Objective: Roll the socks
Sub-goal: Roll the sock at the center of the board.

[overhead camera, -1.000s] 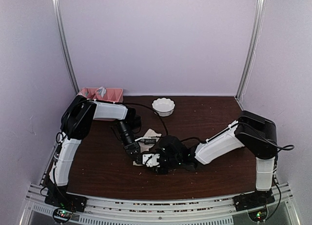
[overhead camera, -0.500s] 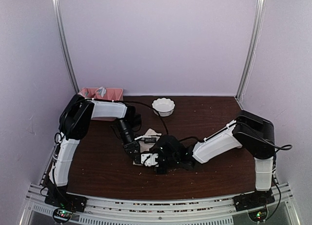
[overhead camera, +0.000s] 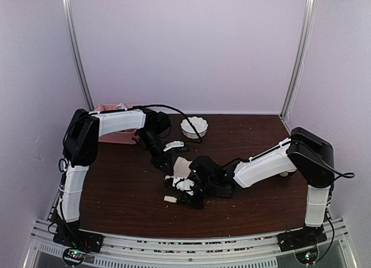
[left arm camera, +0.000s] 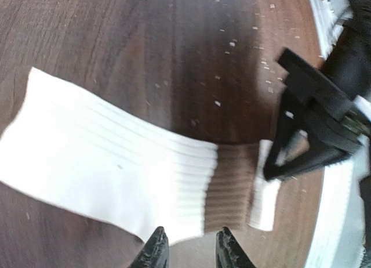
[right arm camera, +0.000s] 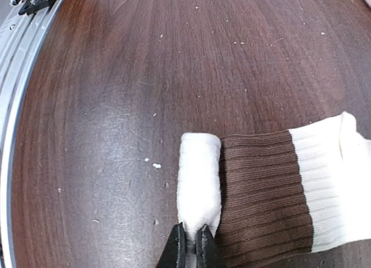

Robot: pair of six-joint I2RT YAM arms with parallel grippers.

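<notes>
Since a second ago the left arm (overhead camera: 116,122) has swung back toward the white scalloped bowl (overhead camera: 194,127), and its white link now crosses in front of the pink box (overhead camera: 120,137) that stands well to the left of the bowl. The dark wooden table (overhead camera: 261,140) carries everything. The right arm (overhead camera: 264,166) reaches in from the right, on the near side of the bowl, its wrist low over the wood. Between the two wrists, nearer the arm bases than the bowl and slightly to its left, lies the sock (left arm camera: 110,169): a cream ribbed length, then a brown band (right arm camera: 261,204), then a short white end (right arm camera: 199,181) rolled or folded over on itself. The left gripper (left arm camera: 192,250) sits at the sock's long edge on the side toward the pink box, close to where cream meets brown, its jaws apart with the fabric's edge just at the tips; whether they touch it cannot be told. The right gripper (right arm camera: 188,245), on the opposite side, has its fingers pressed together on the edge of the white end. Pale crumbs (right arm camera: 155,165) dot the wood near that end.
</notes>
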